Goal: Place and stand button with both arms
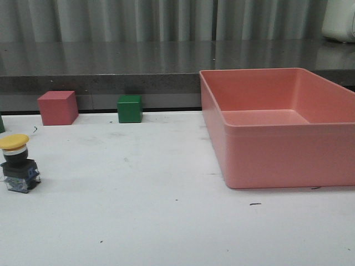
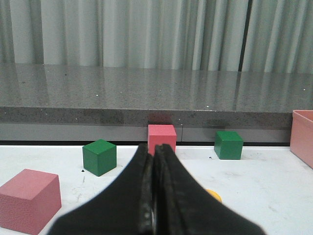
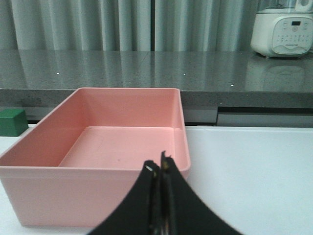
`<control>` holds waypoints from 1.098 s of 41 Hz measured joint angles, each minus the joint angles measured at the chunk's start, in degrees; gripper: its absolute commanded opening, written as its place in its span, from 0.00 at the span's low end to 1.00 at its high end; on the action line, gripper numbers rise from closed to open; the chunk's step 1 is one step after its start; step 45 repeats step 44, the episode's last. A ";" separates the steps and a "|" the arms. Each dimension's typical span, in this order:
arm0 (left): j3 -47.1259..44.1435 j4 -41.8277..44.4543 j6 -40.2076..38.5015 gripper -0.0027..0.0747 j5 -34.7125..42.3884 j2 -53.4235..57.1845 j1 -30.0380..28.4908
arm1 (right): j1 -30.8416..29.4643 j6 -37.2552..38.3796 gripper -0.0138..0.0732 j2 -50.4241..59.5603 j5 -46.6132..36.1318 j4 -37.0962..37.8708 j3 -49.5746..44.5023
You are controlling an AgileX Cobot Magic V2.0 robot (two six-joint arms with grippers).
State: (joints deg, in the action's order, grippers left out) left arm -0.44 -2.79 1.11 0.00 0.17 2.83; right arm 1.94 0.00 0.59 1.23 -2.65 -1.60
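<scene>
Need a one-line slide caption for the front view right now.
Yellow-capped button stands upright at the table's left edge, pink cube and green cube behind it, empty pink bin at right.

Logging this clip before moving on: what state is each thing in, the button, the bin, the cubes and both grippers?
button: upright on its base on the table, yellow cap on top, not held.
pink bin: open-topped, empty.
red cube: resting flat at the table's far edge.
green cube: resting flat, apart from the red one.
left gripper: shut, holding nothing.
right gripper: shut, holding nothing.
</scene>
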 measured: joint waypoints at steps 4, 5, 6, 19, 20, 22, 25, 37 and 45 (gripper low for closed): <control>0.00 0.00 0.00 0.01 0.00 0.00 0.00 | -0.46 1.22 0.08 0.00 0.00 0.64 0.00; 0.00 0.00 0.00 0.01 0.00 0.00 0.00 | -0.46 1.50 0.08 0.00 0.00 0.78 0.00; 0.00 0.00 0.00 0.01 0.00 0.00 0.00 | -0.46 1.55 0.08 0.00 0.00 0.88 0.00; 0.00 0.00 0.00 0.01 0.00 0.00 0.00 | -0.46 1.97 0.08 0.00 0.00 1.47 0.00; 0.00 0.00 0.00 0.01 0.00 0.00 0.00 | -0.46 1.97 0.08 0.00 0.00 1.47 0.00; 0.00 0.00 0.00 0.01 0.00 0.00 0.00 | -0.46 1.97 0.08 0.00 0.00 1.47 0.00; 0.00 0.00 0.00 0.01 0.00 0.00 0.00 | -0.46 1.97 0.08 0.00 0.00 1.47 0.00; 0.00 -0.07 0.00 0.01 0.00 0.00 0.00 | -0.46 1.97 0.08 0.00 0.00 1.55 0.00; 0.00 -0.07 0.00 0.01 0.00 0.00 0.00 | -0.46 1.97 0.08 0.00 0.00 1.55 0.00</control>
